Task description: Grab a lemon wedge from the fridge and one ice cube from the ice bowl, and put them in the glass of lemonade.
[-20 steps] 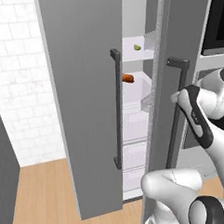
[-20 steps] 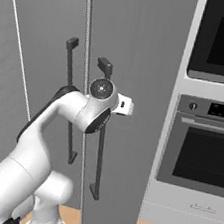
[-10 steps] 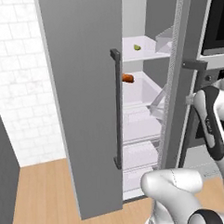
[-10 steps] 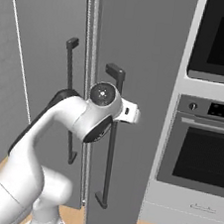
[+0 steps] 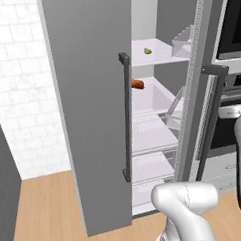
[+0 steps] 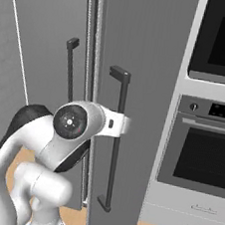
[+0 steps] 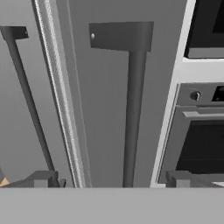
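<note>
Fridge (image 5: 92,119) doors stand parted, the left one shut and the right one partly open, white shelves showing between them. Left of the claw (image 7: 113,181) and beyond the right door's inner edge, the lemon wedge (image 5: 147,51) lies on an upper shelf, deep inside; a little below it sits an orange carrot-like piece (image 5: 137,84). Straight ahead of the claw rises the right door's black bar handle (image 7: 133,109), its long axis vertical, passing between the fingertips (image 7: 43,178), which stand wide apart with nothing in them. Right of the claw is the oven (image 6: 206,162). Judging by this, the claw must travel left around the door edge, then up and inward to reach the wedge
</note>
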{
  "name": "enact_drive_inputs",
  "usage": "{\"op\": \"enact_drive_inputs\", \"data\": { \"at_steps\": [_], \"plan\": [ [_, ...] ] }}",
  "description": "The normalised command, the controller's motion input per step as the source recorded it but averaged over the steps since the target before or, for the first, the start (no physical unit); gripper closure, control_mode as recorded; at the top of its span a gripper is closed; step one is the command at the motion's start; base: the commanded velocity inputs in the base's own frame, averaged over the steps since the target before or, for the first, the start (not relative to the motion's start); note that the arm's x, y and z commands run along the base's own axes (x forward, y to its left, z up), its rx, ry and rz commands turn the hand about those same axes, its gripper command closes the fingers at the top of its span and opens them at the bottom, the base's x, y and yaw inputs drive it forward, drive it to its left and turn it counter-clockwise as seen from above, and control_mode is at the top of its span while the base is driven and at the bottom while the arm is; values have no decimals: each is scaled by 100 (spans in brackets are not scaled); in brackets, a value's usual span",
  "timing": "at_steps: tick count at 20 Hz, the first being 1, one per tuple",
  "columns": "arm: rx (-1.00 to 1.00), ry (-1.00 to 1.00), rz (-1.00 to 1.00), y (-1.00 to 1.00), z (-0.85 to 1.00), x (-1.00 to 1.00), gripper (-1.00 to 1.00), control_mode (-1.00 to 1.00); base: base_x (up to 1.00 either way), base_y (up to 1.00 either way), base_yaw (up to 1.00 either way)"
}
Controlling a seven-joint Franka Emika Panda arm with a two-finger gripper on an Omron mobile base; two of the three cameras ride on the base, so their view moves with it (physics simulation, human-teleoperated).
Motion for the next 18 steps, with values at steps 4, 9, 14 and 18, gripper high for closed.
{"op": "enact_drive_inputs", "data": {
  "at_steps": [4, 9, 14, 18],
  "plan": [
    [-12, -2, 0, 95, 44, -17, -100, -100, 0, 0, 0],
    [-25, 6, -1, 100, 71, -2, -100, -100, 0, 0, 0],
    [-49, 28, -9, 100, 14, 78, -100, -100, 0, 0, 0],
    [-50, 19, -17, 70, -22, 100, -100, -100, 0, 0, 0]
  ]
}}
